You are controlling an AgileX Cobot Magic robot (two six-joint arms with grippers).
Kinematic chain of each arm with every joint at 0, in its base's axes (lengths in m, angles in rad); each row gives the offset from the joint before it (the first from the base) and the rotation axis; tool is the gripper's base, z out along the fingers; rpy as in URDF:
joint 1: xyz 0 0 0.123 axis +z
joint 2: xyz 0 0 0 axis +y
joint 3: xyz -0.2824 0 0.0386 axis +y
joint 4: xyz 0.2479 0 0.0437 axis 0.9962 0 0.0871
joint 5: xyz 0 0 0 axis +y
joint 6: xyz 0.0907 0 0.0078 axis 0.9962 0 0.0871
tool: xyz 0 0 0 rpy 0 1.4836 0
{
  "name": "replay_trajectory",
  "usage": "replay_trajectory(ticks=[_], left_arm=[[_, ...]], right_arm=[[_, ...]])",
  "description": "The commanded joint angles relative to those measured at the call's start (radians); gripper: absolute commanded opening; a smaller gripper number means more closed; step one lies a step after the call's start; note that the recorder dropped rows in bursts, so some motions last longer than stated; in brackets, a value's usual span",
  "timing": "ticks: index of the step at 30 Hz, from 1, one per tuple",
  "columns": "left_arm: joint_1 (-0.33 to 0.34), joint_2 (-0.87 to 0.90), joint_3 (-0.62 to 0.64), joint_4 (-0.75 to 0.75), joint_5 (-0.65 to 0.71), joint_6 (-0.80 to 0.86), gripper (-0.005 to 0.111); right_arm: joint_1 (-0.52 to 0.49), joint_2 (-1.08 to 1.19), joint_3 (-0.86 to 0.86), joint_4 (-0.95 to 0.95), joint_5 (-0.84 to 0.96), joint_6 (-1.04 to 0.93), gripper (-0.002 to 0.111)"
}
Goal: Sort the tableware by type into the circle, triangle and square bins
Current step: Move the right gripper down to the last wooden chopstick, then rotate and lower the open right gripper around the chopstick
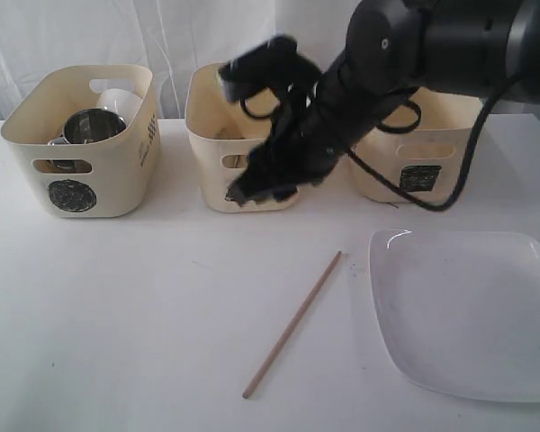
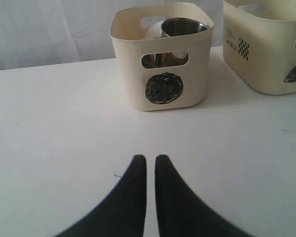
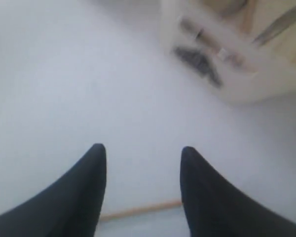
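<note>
One wooden chopstick [image 1: 292,326] lies on the white table, left of the large white squarish plate [image 1: 468,310]. My right gripper [image 1: 247,191] hangs open and empty in front of the triangle bin [image 1: 202,117], hiding much of it. In the right wrist view that gripper [image 3: 142,150] is spread wide above the table, with the chopstick [image 3: 138,210] low between its fingers and the blurred triangle bin [image 3: 227,74] beyond. The circle bin [image 1: 117,180] holds a steel mug [image 1: 90,126] and a white bowl [image 1: 119,99]. My left gripper [image 2: 150,159] is shut and empty, facing the circle bin [image 2: 197,74].
The square bin [image 1: 378,180] stands at the back right, partly behind the right arm. A black cable [image 1: 432,202] loops in front of it. Cutlery handles [image 3: 278,24] show blurred inside the triangle bin. The plate reaches the table's right front edge.
</note>
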Motion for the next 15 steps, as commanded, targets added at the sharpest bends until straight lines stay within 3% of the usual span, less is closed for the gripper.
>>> replay_trajectory(ticks=[1,6,10,15], left_arm=[[0.0,-0.005,0.004,-0.011,-0.005,-0.006,0.013],[0.0,-0.005,0.004,-0.011,-0.005,-0.006,0.013],[0.0,-0.005,0.004,-0.011,-0.005,-0.006,0.013],[0.0,-0.005,0.004,-0.011,-0.005,-0.006,0.013]], right_arm=[[0.016,0.035,0.025,-0.013,0.192,-0.089,0.044],[0.038,0.084,0.057,-0.009,0.279,-0.201,0.044],[0.072,0.117,0.089,-0.005,0.365,-0.443,0.044],[0.1,0.139,0.113,-0.028,0.315,-0.531,0.044]])
